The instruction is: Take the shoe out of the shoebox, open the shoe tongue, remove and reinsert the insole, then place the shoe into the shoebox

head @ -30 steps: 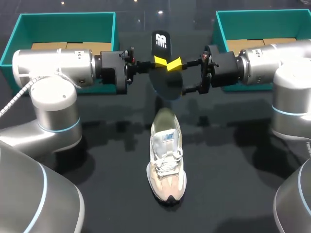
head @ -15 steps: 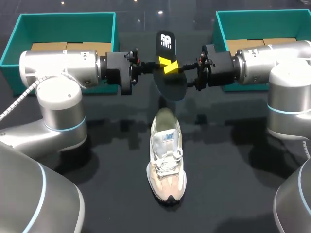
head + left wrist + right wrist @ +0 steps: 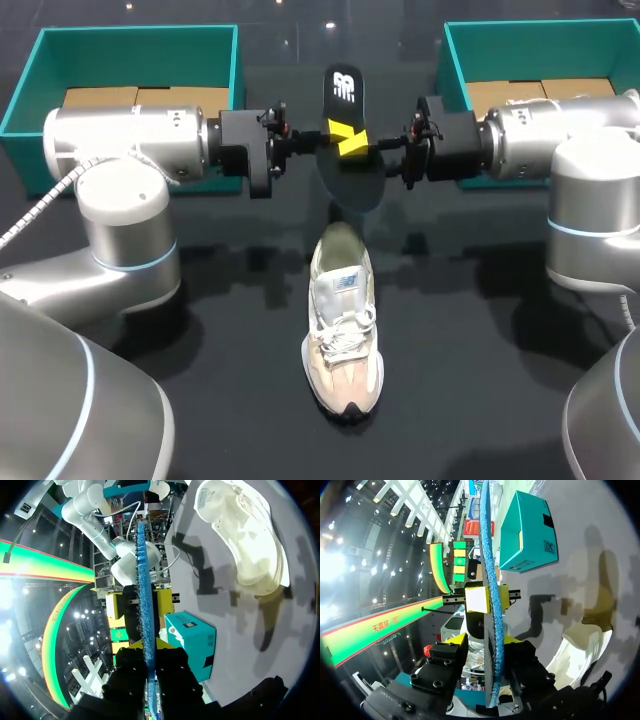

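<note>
**Insole held over the shoe, head view.** The black foam insole, blue on its underside, hangs above the black table with its long axis running 12 to 6 o'clock. The left gripper is clamped on the insole's edge from 9 o'clock, and the right gripper from 3 o'clock. The beige-and-white laced sneaker lies at 6 o'clock from the insole, toe at 6 and heel opening at 12. Both arms are about equally near, so reinsertion likely means tipping the insole toe-first down into that opening.

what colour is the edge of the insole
Blue: the insole edge shows best in the left wrist view.
</note>
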`<state>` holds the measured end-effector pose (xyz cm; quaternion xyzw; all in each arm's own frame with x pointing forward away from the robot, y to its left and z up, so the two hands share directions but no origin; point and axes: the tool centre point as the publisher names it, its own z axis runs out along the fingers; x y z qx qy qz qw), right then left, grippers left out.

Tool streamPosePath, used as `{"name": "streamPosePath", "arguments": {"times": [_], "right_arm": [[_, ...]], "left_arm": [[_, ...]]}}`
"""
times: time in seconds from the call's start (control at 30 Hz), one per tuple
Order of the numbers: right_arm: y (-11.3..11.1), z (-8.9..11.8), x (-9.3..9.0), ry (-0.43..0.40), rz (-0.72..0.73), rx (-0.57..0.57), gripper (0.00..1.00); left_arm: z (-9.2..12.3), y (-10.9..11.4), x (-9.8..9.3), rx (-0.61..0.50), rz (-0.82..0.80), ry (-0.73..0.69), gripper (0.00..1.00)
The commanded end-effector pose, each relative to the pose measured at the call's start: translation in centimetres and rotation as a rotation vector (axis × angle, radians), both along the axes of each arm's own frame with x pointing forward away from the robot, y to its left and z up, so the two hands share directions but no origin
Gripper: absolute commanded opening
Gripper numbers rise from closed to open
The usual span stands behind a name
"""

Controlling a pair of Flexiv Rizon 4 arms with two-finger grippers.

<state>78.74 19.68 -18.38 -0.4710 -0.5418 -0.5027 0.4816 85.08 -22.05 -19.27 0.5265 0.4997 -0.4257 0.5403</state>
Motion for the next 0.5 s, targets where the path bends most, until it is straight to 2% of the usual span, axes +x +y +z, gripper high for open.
{"name": "streamPosePath", "arguments": {"times": [0.03, 0.13, 0.17, 0.2, 0.47, 0.5], "right_arm": [[0.31, -0.20, 0.04, 0.001, -0.001, 0.002, 0.24], [0.35, -0.21, 0.04, 0.001, -0.003, 0.005, 0.15], [0.36, -0.22, 0.05, 0.000, -0.006, 0.008, 0.05], [0.38, -0.22, 0.05, 0.000, -0.008, 0.012, 0.00], [0.30, -0.55, 0.26, 0.005, -0.022, 0.023, 0.00], [0.20, -0.68, 0.24, 0.007, -0.025, 0.024, 0.00]], "left_arm": [[-0.04, 0.07, -0.20, -0.003, 0.003, -0.002, 0.00], [-0.02, 0.12, -0.41, -0.005, -0.001, -0.003, 0.00], [-0.03, 0.11, -0.47, -0.005, -0.003, -0.003, 0.00], [-0.06, 0.09, -0.54, -0.005, -0.005, -0.003, 0.00], [0.21, 0.56, -0.89, -0.021, -0.018, 0.039, 0.00], [0.40, 0.86, -0.94, -0.024, -0.021, 0.057, 0.28]]}}
